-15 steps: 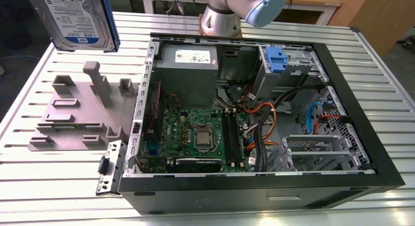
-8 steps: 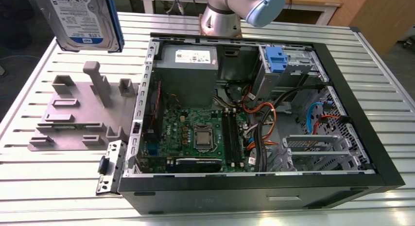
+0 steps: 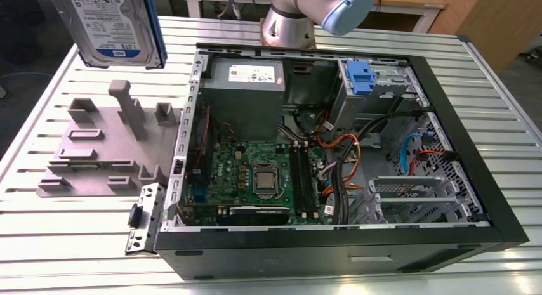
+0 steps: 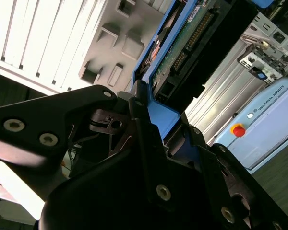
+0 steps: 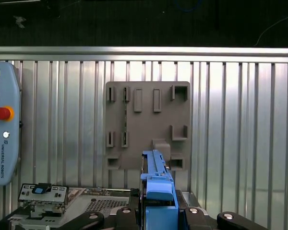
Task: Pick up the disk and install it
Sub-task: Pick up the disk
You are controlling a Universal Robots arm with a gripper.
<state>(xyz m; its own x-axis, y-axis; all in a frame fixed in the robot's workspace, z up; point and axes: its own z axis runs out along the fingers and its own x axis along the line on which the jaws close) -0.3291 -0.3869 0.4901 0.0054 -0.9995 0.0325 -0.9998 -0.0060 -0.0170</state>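
- Grip state: the jaws are closed on the disk [image 3: 114, 25]. They clamp it by the blue bracket [image 4: 156, 103] that frames it, and the green circuit board [image 4: 182, 48] is exposed beside the clamp.
- Disk position: in the exterior view the disk hangs high at the exterior view's upper left with its label facing outward. It is clear of the desk [image 3: 491, 98] and well apart from the open computer case [image 3: 296, 257].
- In the first wrist view the disk [image 5: 156, 187] appears edge-on, with the grey fixture plate [image 5: 149, 110] lying on the desk beyond it.
- Progress, as a judgement: the pick-up is complete and the installation is not yet done, since the disk is outside the case.
- Step in hand — carrying the disk. Recommended practice:
  - Let clamp force bear on the bracket alone, never on the circuit board or its connector.
  - Hold the disk square in the jaws — a tilted bracket is likely to bind on entry.
  - Travel at a height that clears the case wall.
  - Treat the orange and black cables [image 3: 339, 143] inside the case as snag hazards and route around them.
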